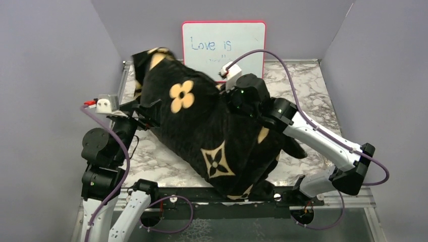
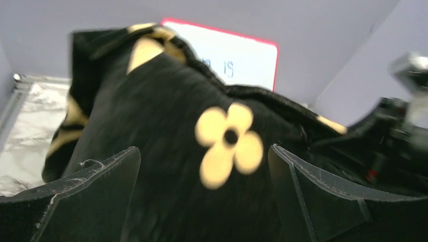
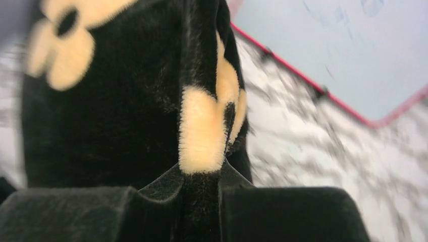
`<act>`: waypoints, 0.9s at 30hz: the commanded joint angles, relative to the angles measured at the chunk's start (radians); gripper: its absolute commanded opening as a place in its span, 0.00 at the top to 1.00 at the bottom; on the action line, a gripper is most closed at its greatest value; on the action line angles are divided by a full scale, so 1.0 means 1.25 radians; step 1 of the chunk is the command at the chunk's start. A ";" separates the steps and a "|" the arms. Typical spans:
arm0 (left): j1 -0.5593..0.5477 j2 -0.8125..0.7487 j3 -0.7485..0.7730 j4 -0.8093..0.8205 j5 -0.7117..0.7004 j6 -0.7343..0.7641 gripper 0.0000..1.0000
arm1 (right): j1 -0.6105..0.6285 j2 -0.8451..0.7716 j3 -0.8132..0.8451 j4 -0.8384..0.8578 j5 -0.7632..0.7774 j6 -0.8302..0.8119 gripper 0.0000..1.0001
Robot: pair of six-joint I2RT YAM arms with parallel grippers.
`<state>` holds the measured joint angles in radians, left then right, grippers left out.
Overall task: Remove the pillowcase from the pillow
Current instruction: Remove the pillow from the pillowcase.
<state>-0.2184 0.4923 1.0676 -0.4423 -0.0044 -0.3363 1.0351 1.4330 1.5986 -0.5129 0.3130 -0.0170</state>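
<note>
The pillowcase is held up plump and slantwise above the marble table, its far corner rising to the left of the whiteboard, while the right gripper is pinching a ridge of its fabric tight and the left gripper is gaping wide at its left side.

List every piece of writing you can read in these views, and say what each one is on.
"Love is": handwritten in blue on the pink-framed whiteboard against the back wall.
A second line beneath it is too small to read.
On the wrist views the board's writing is too blurred to read.
The pillowcase has only tan flower and star motifs, no words.
</note>
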 commanded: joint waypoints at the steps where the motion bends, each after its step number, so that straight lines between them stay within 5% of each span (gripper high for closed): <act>1: 0.000 0.039 -0.056 0.020 0.109 -0.001 0.01 | -0.150 -0.028 -0.165 0.136 -0.080 0.079 0.98; 6: 0.000 0.066 -0.133 0.045 0.158 -0.030 0.01 | -0.233 0.044 -0.213 0.124 -0.168 0.104 0.87; 7: 0.000 0.078 -0.145 0.048 0.171 -0.039 0.01 | -0.236 0.061 -0.198 0.106 -0.157 0.102 0.79; 9: 0.000 0.094 -0.169 0.061 0.201 -0.054 0.01 | -0.237 0.082 -0.161 0.073 -0.150 0.086 0.47; 11: 0.000 0.113 -0.189 0.072 0.220 -0.071 0.01 | -0.237 0.083 -0.123 0.044 -0.140 0.074 0.33; 20: 0.000 0.189 -0.215 0.077 0.206 -0.100 0.01 | -0.237 -0.164 -0.228 0.038 0.195 0.117 0.06; 27: 0.000 0.279 -0.222 0.109 0.246 -0.070 0.01 | -0.237 -0.431 -0.405 -0.164 0.223 0.392 0.05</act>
<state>-0.2184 0.7757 0.7937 -0.3676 0.2546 -0.4477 0.7341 1.0172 1.1938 -0.5224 0.5156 0.2234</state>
